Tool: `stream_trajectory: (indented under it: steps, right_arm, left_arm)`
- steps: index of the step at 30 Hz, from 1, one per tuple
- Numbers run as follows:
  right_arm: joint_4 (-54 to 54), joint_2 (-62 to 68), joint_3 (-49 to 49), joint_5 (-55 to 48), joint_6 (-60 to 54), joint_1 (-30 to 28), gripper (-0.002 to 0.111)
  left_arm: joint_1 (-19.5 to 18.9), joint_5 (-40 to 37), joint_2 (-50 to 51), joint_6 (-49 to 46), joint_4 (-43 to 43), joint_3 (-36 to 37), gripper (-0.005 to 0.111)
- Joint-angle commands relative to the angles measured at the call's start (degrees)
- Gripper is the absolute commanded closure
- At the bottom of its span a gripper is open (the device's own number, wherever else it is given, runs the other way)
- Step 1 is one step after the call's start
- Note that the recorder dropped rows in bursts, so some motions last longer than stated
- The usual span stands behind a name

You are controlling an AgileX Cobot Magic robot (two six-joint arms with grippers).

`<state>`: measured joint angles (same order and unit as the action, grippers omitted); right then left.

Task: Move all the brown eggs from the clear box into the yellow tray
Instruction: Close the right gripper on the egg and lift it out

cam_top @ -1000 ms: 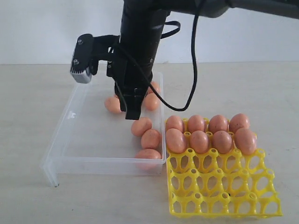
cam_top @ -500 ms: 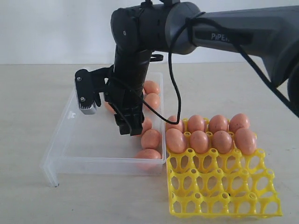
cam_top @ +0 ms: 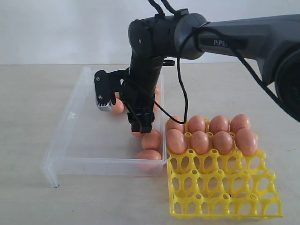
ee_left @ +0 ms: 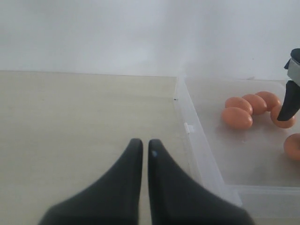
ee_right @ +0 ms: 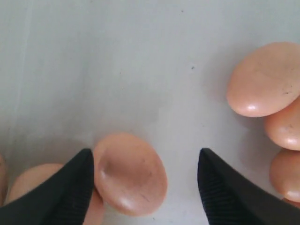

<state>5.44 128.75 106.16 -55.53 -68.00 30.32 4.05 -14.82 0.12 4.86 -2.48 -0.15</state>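
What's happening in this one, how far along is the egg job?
The right gripper is down inside the clear box, with its jaws open on either side of one brown egg and not yet closed on it. Eight eggs already sit in the back two rows of the yellow tray. Several remaining eggs lie in the box. The left gripper is shut and hangs over the table beside the box.
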Motion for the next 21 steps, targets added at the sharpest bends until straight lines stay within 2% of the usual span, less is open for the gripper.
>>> stream_trajectory:
  steps: [1, 7, 8, 10, 12, 13, 15, 21]
  right_arm:
    - [3.12, 2.26, 0.47, 1.86, 0.16, -1.39, 0.052]
    - [3.10, 3.94, 0.47, 3.23, 4.22, -2.84, 0.052]
    - [3.10, 3.94, 0.47, 4.28, 5.29, -3.15, 0.056]
    - [3.10, 3.94, 0.47, 5.98, 9.22, -3.82, 0.075]
    - [3.10, 3.94, 0.47, 6.84, 12.93, -4.09, 0.105]
    - [3.10, 3.84, 0.47, 6.84, 15.64, -4.09, 0.108]
    - [3.55, 3.58, 0.47, 6.74, 19.83, -3.99, 0.108]
    - [4.53, -3.99, 0.47, 7.31, 23.14, -3.99, 0.108]
  left_arm:
    - [-0.19, 0.48, -0.12, -0.13, 0.14, 0.15, 0.103]
    - [-0.19, 0.48, -0.12, -0.13, 0.14, 0.15, 0.103]
    - [-0.19, 0.48, -0.12, -0.13, 0.14, 0.15, 0.103]
    - [-0.19, 0.48, -0.12, -0.13, 0.14, 0.15, 0.103]
    - [-0.19, 0.48, -0.12, -0.13, 0.14, 0.15, 0.103]
    - [-0.19, 0.48, -0.12, -0.13, 0.14, 0.15, 0.103]
    - [-0.19, 0.48, -0.12, -0.13, 0.14, 0.15, 0.103]
    - [-0.19, 0.48, -0.12, -0.13, 0.14, 0.15, 0.103]
